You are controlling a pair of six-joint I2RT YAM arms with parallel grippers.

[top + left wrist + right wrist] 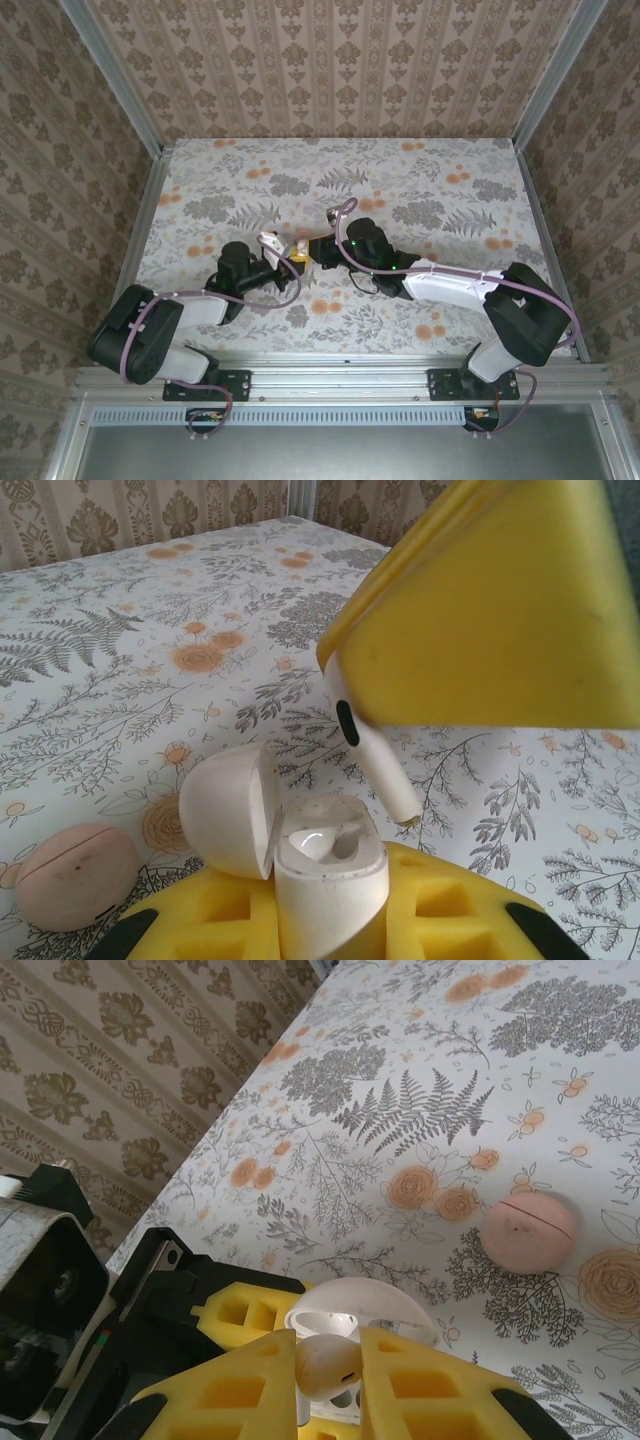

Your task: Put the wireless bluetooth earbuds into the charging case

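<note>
1. Top view: the left hand (283,262) and right hand (318,250) meet tip to tip over the middle of the floral bench (430,190). The white charging case (270,241) sits at the left hand's tips.
2. Left wrist view: the left hand's yellow pads (440,910) clamp the upright charging case, its lid (228,805) open to the left. An earbud (362,742) hangs stem-down just above and right of the opening. A pink disc (75,875) lies on the bench nearby.
3. Right wrist view: the right hand is narrow, pinching the earbud directly above the open case.
</note>
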